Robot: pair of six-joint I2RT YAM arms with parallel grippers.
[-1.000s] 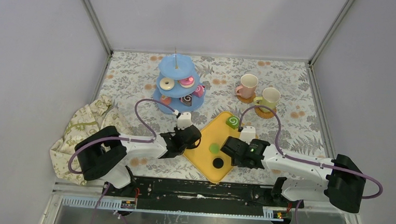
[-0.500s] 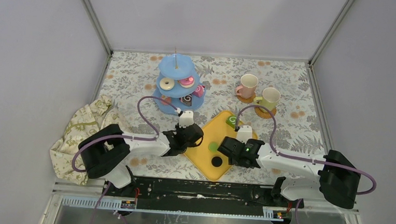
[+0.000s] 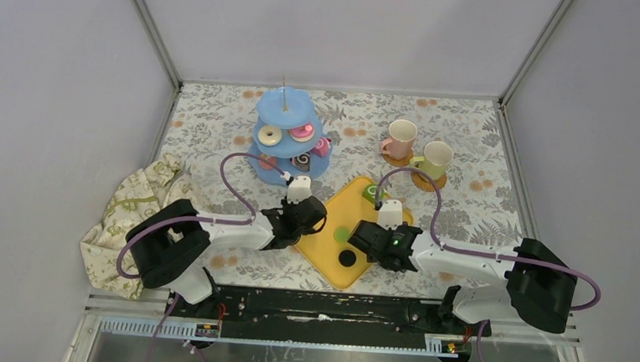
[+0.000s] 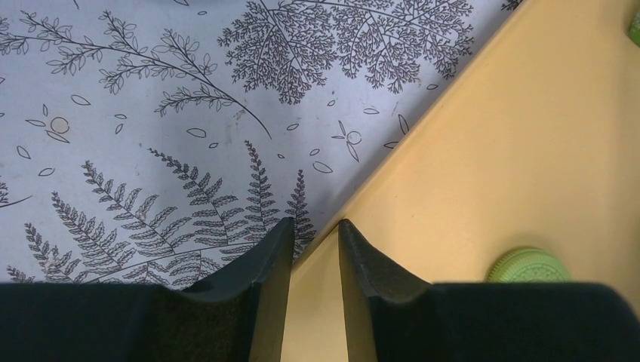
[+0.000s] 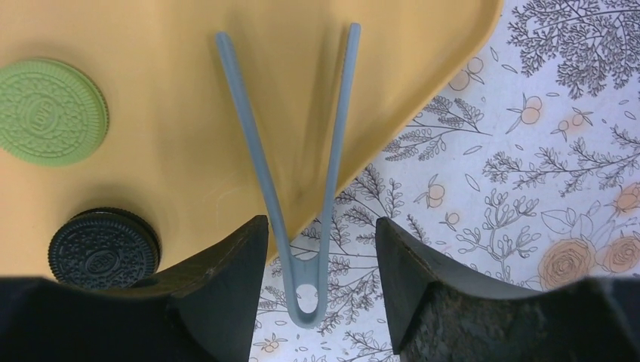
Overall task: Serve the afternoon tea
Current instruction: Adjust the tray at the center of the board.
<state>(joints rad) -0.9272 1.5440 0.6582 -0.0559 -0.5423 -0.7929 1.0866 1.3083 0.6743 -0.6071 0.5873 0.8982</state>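
My left gripper (image 3: 311, 223) (image 4: 315, 226) is shut on the left rim of the yellow tray (image 3: 329, 217) (image 4: 490, 151). On the tray lie a green cookie (image 3: 344, 234) (image 5: 51, 111) (image 4: 528, 265), a black cookie (image 3: 347, 256) (image 5: 103, 246) and a green pastry (image 3: 372, 193). My right gripper (image 3: 364, 234) (image 5: 321, 226) is open, its fingers on either side of grey-blue tongs (image 5: 303, 265) without touching them. The tongs lie half on the tray (image 5: 189, 75). The light-blue stand (image 3: 288, 137) holds several pastries. The pink mug (image 3: 401, 139) and pale green mug (image 3: 435, 159) stand at the back right.
A beige cloth with green print (image 3: 134, 207) lies crumpled at the left edge. Both mugs stand on orange coasters. Grey walls close in the floral tabletop on three sides. Purple cables arc over the arms.
The tray has slid slightly left and away with my left gripper on its rim. My right gripper has moved left, over the tray's right edge and the tongs.
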